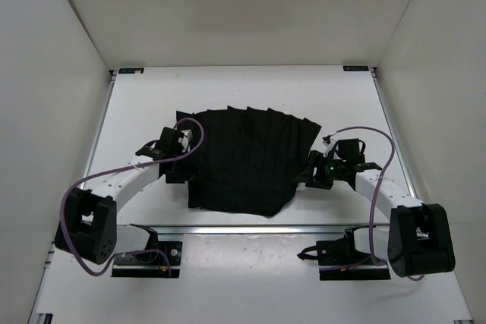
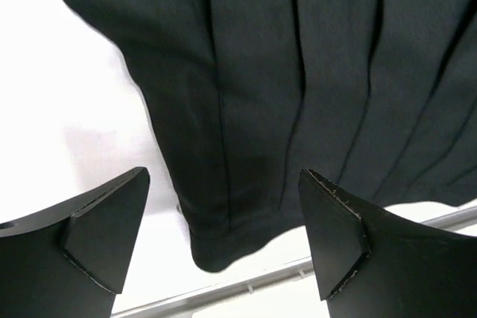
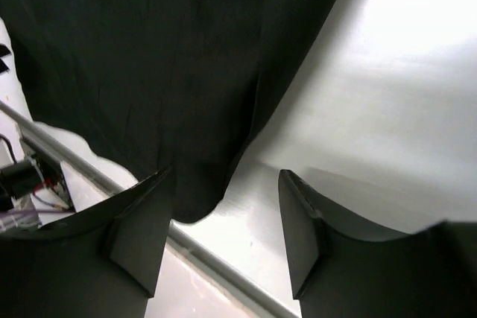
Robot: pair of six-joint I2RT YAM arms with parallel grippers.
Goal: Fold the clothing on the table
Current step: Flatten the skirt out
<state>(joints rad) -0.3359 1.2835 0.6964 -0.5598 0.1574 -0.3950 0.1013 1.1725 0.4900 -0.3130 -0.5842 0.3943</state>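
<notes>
The clothing (image 1: 247,161) is a black pleated, fan-shaped garment lying flat in the middle of the white table (image 1: 152,96). My left gripper (image 1: 176,165) hovers over its left edge. In the left wrist view this gripper (image 2: 223,229) is open, and a rounded corner of the clothing (image 2: 253,109) lies below the gap, touched by neither finger. My right gripper (image 1: 313,172) is at the garment's right edge. The right wrist view shows it (image 3: 223,232) open, with the clothing's corner (image 3: 186,109) beside the left finger (image 3: 138,236) and bare table under the rest of the gap.
A metal rail (image 1: 250,228) runs along the table's near edge, just below the garment's hem; it also shows as the rail (image 2: 261,277) and the rail (image 3: 223,266) in the wrist views. White enclosure walls (image 1: 45,96) stand on three sides. Purple cables (image 1: 137,166) loop over both arms.
</notes>
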